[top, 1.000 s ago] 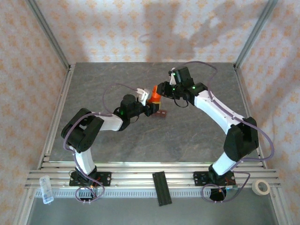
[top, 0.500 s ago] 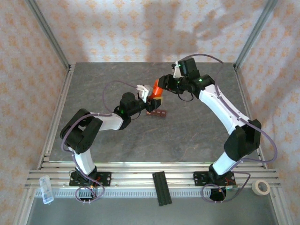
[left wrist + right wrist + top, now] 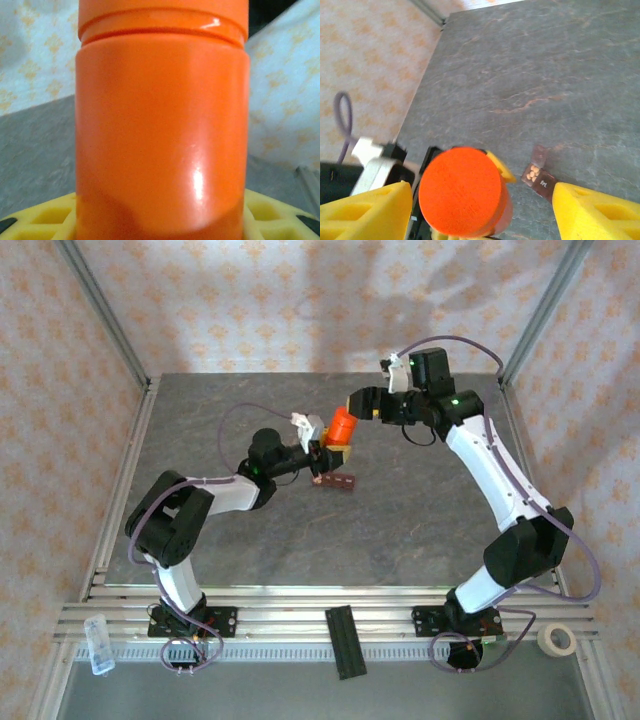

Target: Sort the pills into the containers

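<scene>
Overhead view faces down; both wrist views close on orange bottle (image 3: 160,125)

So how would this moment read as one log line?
left hand: gripping orange plastic bottle | right hand: open, clear of orange cap | dark red-brown compartment bar: pale pills inside

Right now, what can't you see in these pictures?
- Whatever is inside the orange bottle: left wrist view, its opaque wall and cap hide it.
- Far end of the containers: right wrist view, behind a yellow finger.
- Compartment contents: top view, too small.
</scene>
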{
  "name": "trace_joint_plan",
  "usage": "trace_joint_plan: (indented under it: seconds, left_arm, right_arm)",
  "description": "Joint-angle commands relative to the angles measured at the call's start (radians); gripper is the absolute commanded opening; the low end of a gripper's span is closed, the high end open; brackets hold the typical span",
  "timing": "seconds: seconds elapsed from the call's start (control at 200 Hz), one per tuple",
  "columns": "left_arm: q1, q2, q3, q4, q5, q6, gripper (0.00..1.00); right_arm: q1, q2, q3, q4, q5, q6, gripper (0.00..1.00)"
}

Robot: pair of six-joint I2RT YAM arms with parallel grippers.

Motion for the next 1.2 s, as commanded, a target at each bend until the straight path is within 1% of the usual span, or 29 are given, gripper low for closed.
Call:
trace_joint_plan:
  seconds: [0.0,0.25,0.46,0.621,0.846,0.951,1.121,1.196]
  left_arm:
    - [0.016,0.021,0.046,0.17,0.117,-0.14,0.0]
    - [0.016,0.019,0.057,0.16,0.142,-0.153,0.0]
    - [0.016,0.022,0.062,0.158,0.149,-0.158,0.0]
    - [0.015,0.023,0.061,0.158,0.15,-0.159,0.0]
    - [0.016,0.027,0.061,0.159,0.152,-0.159,0.0]
    - [0.015,0.027,0.058,0.159,0.143,-0.157,0.0]
    - [0.014,0.015,0.047,0.13,0.094,-0.118,0.0]
    - [0.009,-0.004,0.038,0.077,0.044,-0.065,0.0]
  right_arm:
    - [-0.003,-0.005,0.028,-0.024,-0.111,-0.105,0.75]
    - [0.003,0.032,0.027,0.043,-0.16,-0.052,0.78]
    - [0.03,0.066,0.051,0.058,-0.157,-0.036,0.78]
    - [0.048,0.084,0.06,0.057,-0.156,-0.035,0.73]
    - [0.059,0.083,0.043,0.081,-0.133,-0.014,0.6]
    - [0.061,0.064,0.0,0.13,-0.101,0.039,0.48]
    - [0.084,0.021,-0.093,0.2,-0.001,0.144,0.27]
    - [0.111,0.0,-0.128,0.205,0.059,0.174,0.22]
